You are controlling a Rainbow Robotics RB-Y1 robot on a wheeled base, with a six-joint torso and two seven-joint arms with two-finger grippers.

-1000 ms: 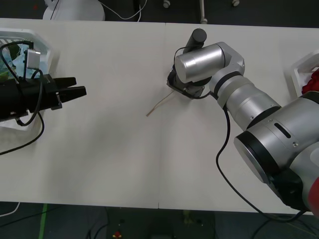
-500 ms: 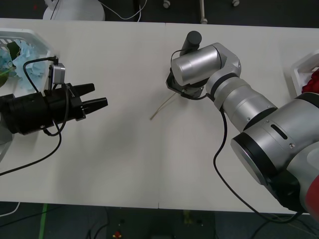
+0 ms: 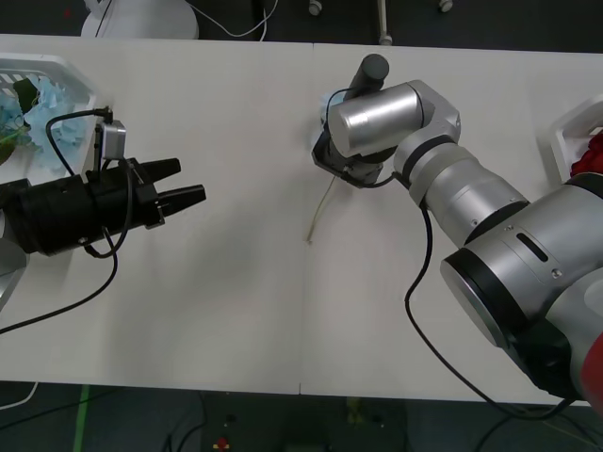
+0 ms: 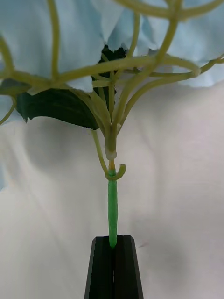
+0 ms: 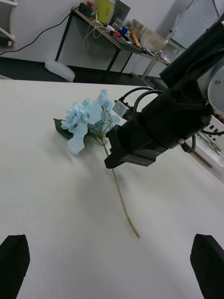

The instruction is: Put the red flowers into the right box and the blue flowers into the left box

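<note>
A light-blue flower cluster (image 4: pixel 70 42) with a dark green leaf hangs from a thin green stem, and my right gripper (image 4: pixel 113 240) is shut on that stem. In the front view this arm's wrist sits over the table's middle, with the pale stem (image 3: pixel 318 215) trailing toward me. The left wrist view shows the same blue flower (image 5: pixel 86 117) lying low over the table. My left gripper (image 3: pixel 190 180) is open and bare, left of centre, pointing at the stem. More blue flowers (image 3: pixel 38 104) lie in the left box (image 3: pixel 77 68). Red flowers (image 3: pixel 594 155) lie in the right box (image 3: pixel 565 127).
The white table (image 3: pixel 236 311) is bare between the two arms and toward the front edge. A black cable (image 3: pixel 57 282) loops off the left arm. Desks and clutter stand in the room beyond the table.
My left arm has swung right from over the left box toward the table's middle. The held flower has turned, so its stem end now points toward me instead of leftward.
</note>
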